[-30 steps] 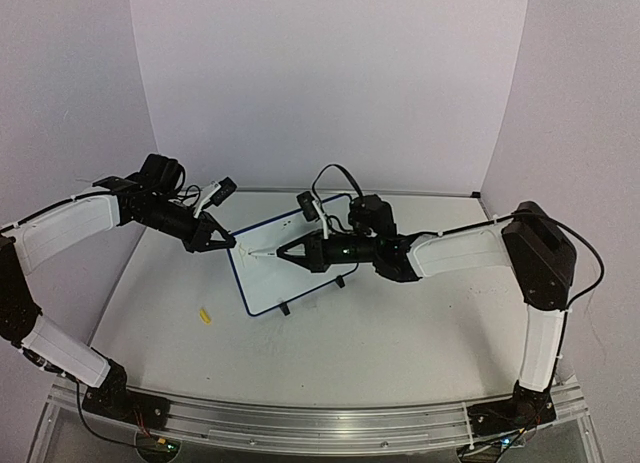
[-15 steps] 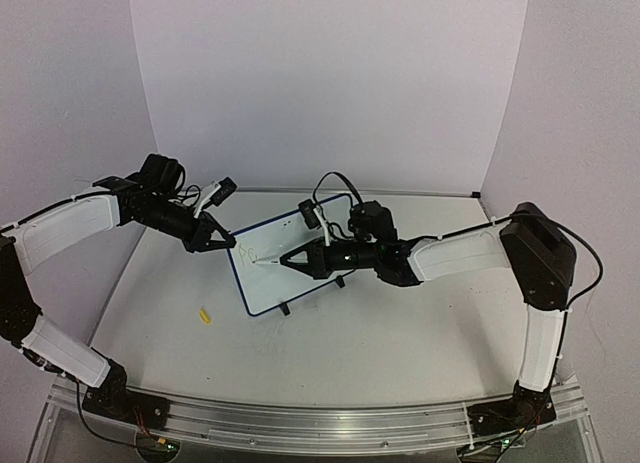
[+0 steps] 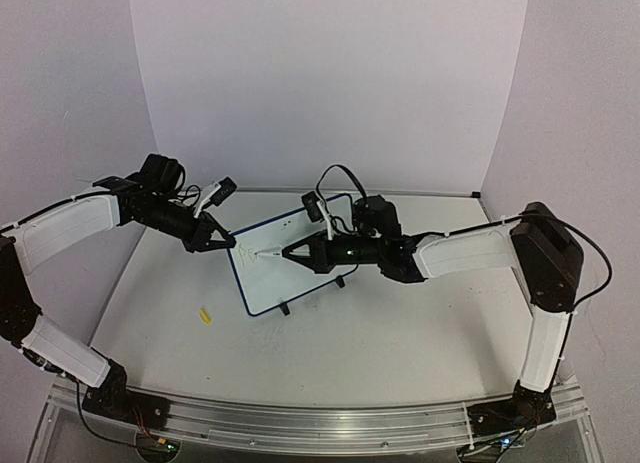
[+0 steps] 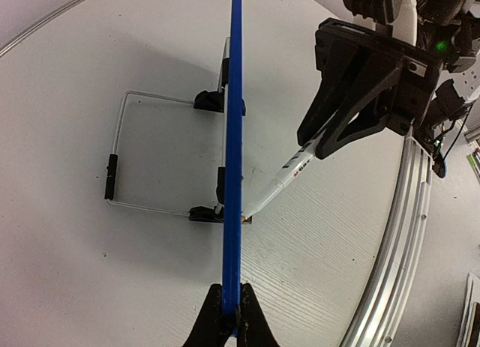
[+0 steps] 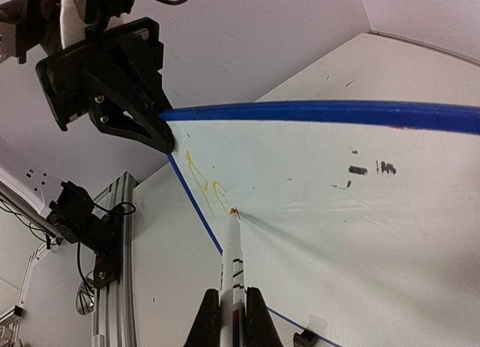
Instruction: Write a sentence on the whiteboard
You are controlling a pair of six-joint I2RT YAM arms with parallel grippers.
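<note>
The whiteboard (image 3: 300,245) stands tilted on black feet mid-table, with a blue frame. My left gripper (image 3: 222,240) is shut on its upper left corner; in the left wrist view the blue edge (image 4: 233,174) runs up from the jaws. My right gripper (image 3: 292,254) is shut on a white marker (image 3: 270,252), whose tip touches the board's left part. In the right wrist view the marker (image 5: 233,264) touches the board (image 5: 322,212) just below faint yellow strokes of the sentence (image 5: 206,178). The left gripper (image 5: 112,77) shows there too.
A small yellow marker cap (image 3: 205,315) lies on the table left of the board. Small dark marks (image 5: 371,169) sit on the board's right part. The wire stand (image 4: 120,160) props the board from behind. The metal rail (image 3: 300,418) runs along the near edge.
The right gripper has moved the marker tip slightly up and right on the board over the last half second. The left arm and the board have held still.
</note>
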